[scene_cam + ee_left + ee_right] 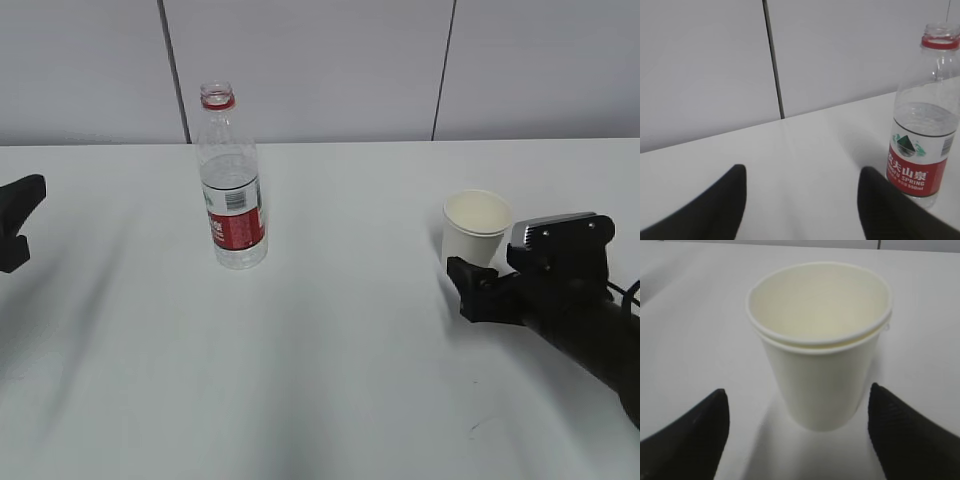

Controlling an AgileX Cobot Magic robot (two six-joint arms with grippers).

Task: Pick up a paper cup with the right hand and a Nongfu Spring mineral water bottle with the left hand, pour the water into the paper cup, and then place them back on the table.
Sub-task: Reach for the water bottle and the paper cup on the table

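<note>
- The right hand (pixel 799 435) has its jaws spread wide, one dark fingertip low on each side of the right wrist view, with the paper cup (pixel 819 347) centred in the gap just ahead and touching neither; this looks like a line-up for a side grasp on the cup wall.
- The left hand (pixel 802 202) is also spread and holds nothing; the Nongfu Spring mineral water bottle (pixel 924 120) stands off to the right of its gap, so the arm probably needs to swing that way before closing.
- In the exterior view the right hand (pixel 468 285) sits just in front of the paper cup (pixel 476 228), while the left hand (pixel 15 225) only peeks in at the edge, well apart from the bottle (pixel 231 180).
- The cup stands upright on the table (pixel 330 380), white outside, cream inside, empty; its rim shows a doubled line, perhaps two nested cups.
- The bottle stands upright, uncapped, clear, with a red neck ring and red-and-white label, partly filled with water.
</note>
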